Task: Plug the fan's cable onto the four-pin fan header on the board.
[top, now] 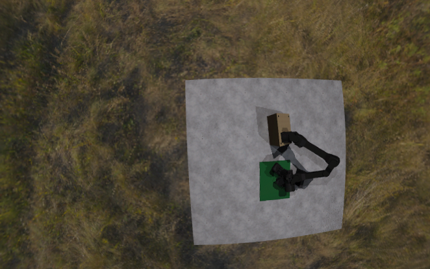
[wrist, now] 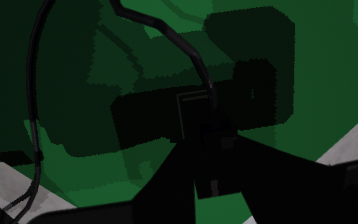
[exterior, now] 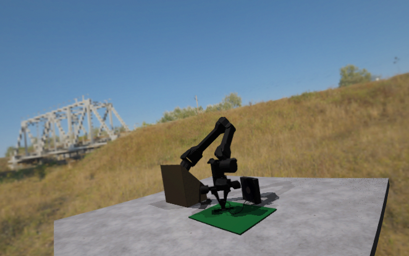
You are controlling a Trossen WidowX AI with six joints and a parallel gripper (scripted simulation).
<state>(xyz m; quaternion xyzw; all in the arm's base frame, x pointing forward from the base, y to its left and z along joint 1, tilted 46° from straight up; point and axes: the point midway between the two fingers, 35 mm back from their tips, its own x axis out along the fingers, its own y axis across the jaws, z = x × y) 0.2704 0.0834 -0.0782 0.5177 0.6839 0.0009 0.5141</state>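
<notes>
My gripper point(exterior: 223, 207) point(wrist: 205, 144) points down, low over the green board point(top: 265, 192) point(exterior: 241, 226) point(wrist: 320, 65). It is shut on the dark plug point(wrist: 218, 134) at the end of the fan's cable point(wrist: 196, 56). The plug and fingertips lie in deep shadow. A thin pale outline, seemingly of the header point(wrist: 180, 115), shows just left of and beyond the plug in the wrist view. Whether the plug is on the pins, and how deep, cannot be told. The black fan point(exterior: 251, 190) stands upright beyond the board in the exterior view.
A brown box-shaped pedestal point(top: 284, 121) point(exterior: 174, 185) stands beside the board, with the arm's base at it. The fan's cable loops over the board, and another stretch of it runs down the left of the wrist view. All stand on a grey table point(top: 221, 130) point(exterior: 123, 229).
</notes>
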